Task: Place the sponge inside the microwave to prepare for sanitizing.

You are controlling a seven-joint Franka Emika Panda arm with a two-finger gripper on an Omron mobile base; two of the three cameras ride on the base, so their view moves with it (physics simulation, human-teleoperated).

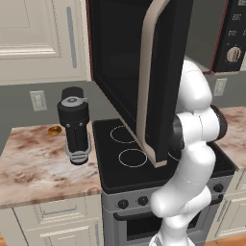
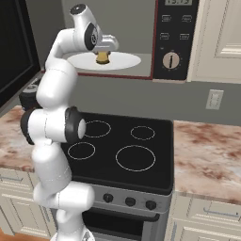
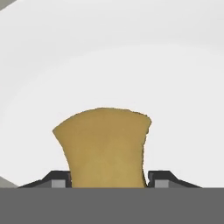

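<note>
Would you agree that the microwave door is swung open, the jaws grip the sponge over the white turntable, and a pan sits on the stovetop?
Not quite: the stovetop carries no pan; the right base view shows its burner rings bare. The rest holds: the microwave door is swung open, and the gripper holds the sponge over the white turntable.

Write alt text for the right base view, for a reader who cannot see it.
The white robot arm reaches up into the open microwave, its gripper holding a small dull-yellow sponge just above the white turntable plate. Below is a black stovetop with four burner rings, set between marbled counters.
</note>
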